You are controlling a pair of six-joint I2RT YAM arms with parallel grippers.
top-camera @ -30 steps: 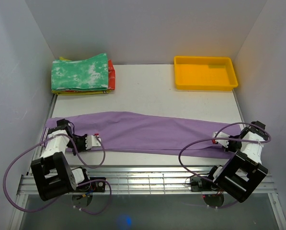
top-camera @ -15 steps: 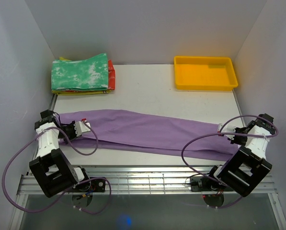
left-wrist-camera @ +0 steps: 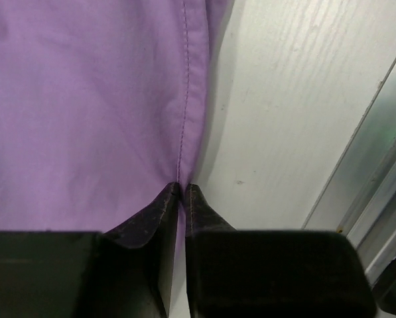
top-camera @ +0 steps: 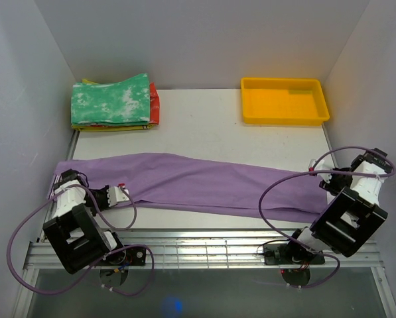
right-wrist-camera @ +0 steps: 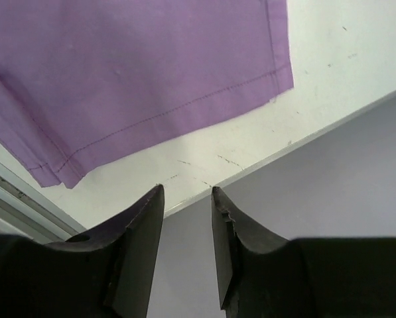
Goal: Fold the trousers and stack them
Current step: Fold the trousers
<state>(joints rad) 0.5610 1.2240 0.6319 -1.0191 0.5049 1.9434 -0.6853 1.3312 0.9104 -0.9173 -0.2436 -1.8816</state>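
**Across the near work area: trousers [top-camera: 204, 182] lie 9-to-3**

At 8 o'clock, the left gripper [left-wrist-camera: 182, 185] meets the seamed near edge, jaws almost together. Whether cloth is pinched cannot be told. At 4 o'clock, the right gripper [right-wrist-camera: 188, 192] stands with jaws apart and empty, just off the hem end. One arm serves each end. The folded stack [top-camera: 111, 99] sits far at 11 o'clock.

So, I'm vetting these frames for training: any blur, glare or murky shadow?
Top external: even, soft light, trousers sharp, a blue glint near the bottom edge. Left wrist: stitching crisp, soft shadow beside the cloth edge, left fingers near-black, no detail. Right wrist: hem sharp, right fingers dark too.
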